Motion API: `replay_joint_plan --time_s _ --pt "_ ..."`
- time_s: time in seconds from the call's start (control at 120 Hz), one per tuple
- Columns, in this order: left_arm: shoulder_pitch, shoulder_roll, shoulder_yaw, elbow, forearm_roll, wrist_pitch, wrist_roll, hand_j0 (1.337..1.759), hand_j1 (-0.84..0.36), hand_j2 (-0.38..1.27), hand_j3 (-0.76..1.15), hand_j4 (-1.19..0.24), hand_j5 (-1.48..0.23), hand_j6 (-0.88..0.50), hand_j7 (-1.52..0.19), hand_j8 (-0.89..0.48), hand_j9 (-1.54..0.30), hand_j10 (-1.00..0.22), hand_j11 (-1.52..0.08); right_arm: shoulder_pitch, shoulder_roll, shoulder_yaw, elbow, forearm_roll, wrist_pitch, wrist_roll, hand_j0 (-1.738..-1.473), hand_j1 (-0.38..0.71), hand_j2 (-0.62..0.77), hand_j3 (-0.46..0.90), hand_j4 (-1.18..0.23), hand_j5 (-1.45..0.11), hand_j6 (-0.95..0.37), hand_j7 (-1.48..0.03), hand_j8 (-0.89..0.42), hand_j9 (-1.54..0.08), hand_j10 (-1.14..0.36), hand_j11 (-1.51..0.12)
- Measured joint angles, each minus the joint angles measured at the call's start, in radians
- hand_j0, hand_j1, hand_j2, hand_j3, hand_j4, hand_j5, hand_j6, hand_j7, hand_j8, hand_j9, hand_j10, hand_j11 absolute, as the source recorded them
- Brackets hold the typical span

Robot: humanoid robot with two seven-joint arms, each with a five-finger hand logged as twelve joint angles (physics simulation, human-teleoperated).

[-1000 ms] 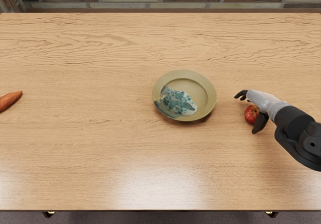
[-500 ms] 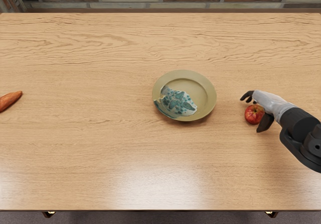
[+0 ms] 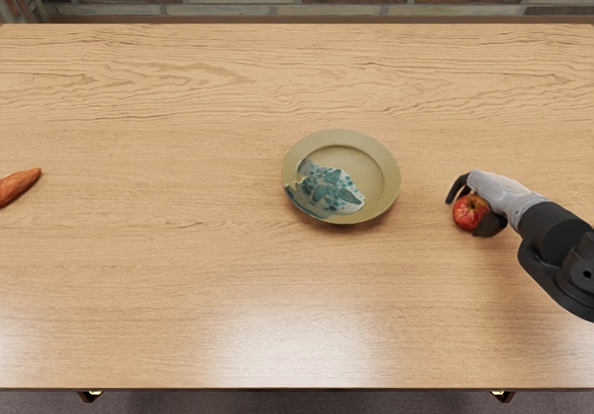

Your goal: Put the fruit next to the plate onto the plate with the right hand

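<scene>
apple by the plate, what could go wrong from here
1. The right hand curls around the apple from both sides, and the apple sits on the table. A round fruit held this way could slip or roll out as it lifts.
2. The plate looks shallow and lies apart to the apple's left. If the apple is released with sideways motion, it may roll over the rim.

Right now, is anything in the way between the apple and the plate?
No. Only bare table lies between the apple and the plate. The right hand is curled around the apple.
</scene>
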Motion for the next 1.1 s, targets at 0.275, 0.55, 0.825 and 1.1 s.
replay_joint_plan --time_s 0.275,0.55,0.825,1.1 --pt "0.0 0.0 0.0 0.0 0.0 0.0 0.0 1.658 0.34 0.0 0.0 -0.01 -0.01 -0.01 -0.01 -0.01 -0.01 -0.01 -0.01 -0.003 0.0 0.005 -0.004 0.003 0.002 0.0 -1.649 0.3 0.2 0.0 -0.61 -1.03 -0.37 -0.98 -0.31 -1.03 -0.57 -1.02" --pt "0.0 0.0 0.0 0.0 0.0 0.0 0.0 1.658 0.34 0.0 0.0 -0.01 -0.01 -0.01 -0.01 -0.01 -0.01 -0.01 -0.01 -0.004 0.002 0.01 -0.013 0.008 0.004 0.0 -1.644 0.3 0.22 0.0 -0.56 -1.15 -0.33 -1.06 -0.25 -1.16 -0.52 -1.12" --pt "0.0 0.0 0.0 0.0 0.0 0.0 0.0 1.658 0.34 0.0 0.0 -0.01 -0.01 -0.01 -0.01 -0.01 -0.01 -0.01 -0.01 0.005 0.006 0.06 -0.014 0.018 0.006 0.001 -1.648 0.28 0.3 0.0 -0.59 -1.21 -0.36 -1.08 -0.25 -1.21 -0.53 -1.17" --pt "0.0 0.0 0.0 0.0 0.0 0.0 0.0 1.658 0.34 0.0 0.0 -0.01 -0.01 -0.01 -0.01 -0.01 -0.01 -0.01 -0.01 0.012 0.024 0.136 -0.01 0.021 0.012 0.003 -1.652 0.24 0.26 0.0 -0.71 -1.21 -0.39 -1.08 -0.29 -1.22 -0.55 -1.2"
